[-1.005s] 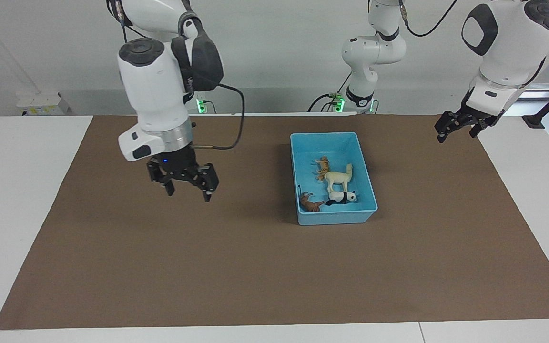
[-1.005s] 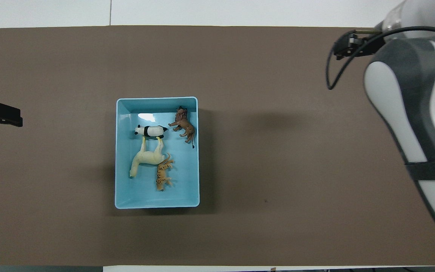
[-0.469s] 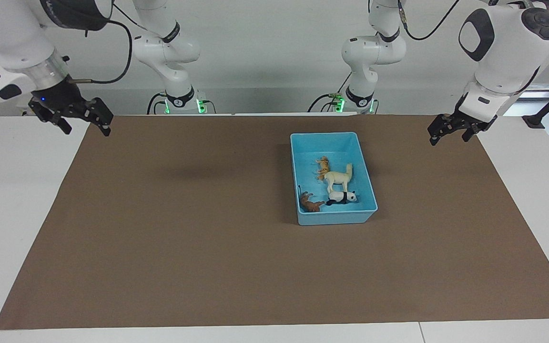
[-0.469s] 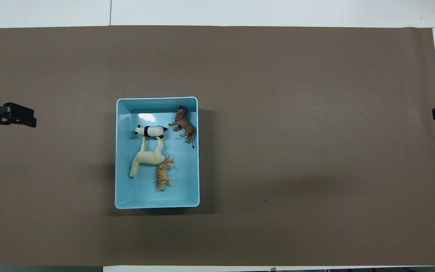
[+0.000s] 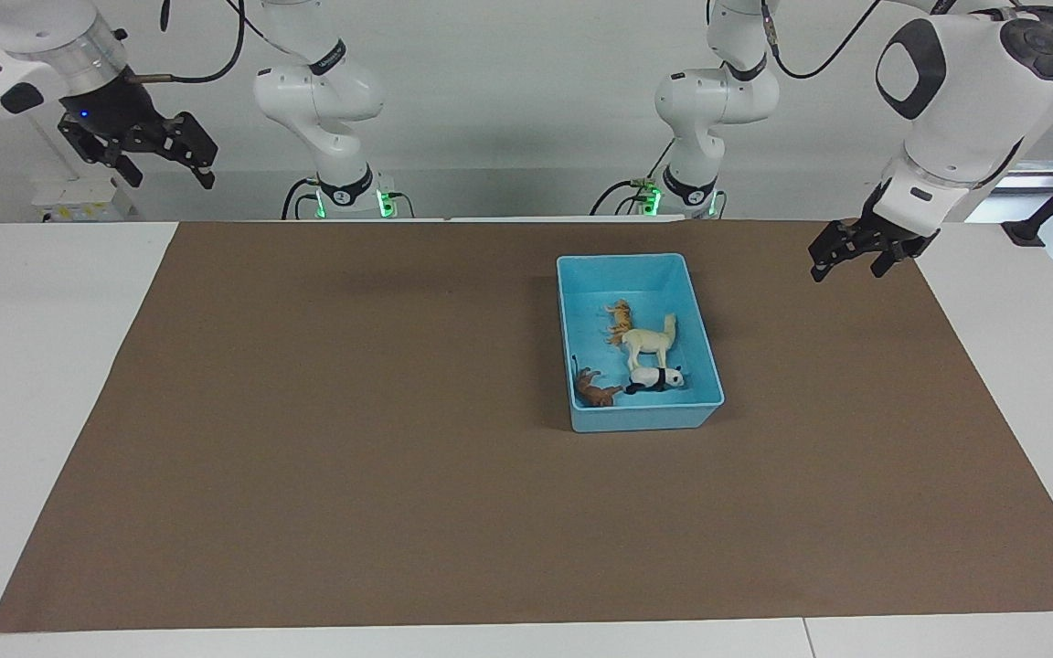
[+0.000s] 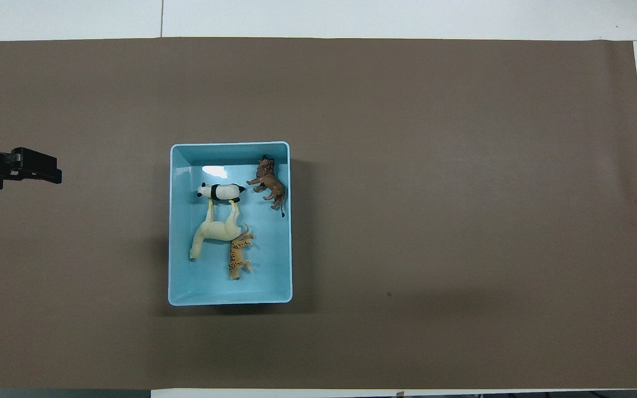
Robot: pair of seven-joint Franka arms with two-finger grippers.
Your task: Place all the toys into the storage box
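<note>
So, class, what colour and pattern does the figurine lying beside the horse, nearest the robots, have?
The tiger is orange with dark stripes, clearest in the overhead view.

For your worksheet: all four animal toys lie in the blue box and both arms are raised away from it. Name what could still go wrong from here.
1. The storage box has low, open walls; any knock could spill the toys, most likely the lion, lying against a wall.
2. The horse lies against the tiger and the panda, so moving one may shift the others.
3. The left gripper hangs over the mat's edge, nearest the box; a careless sweep could strike it. The right gripper is raised well away.
</note>
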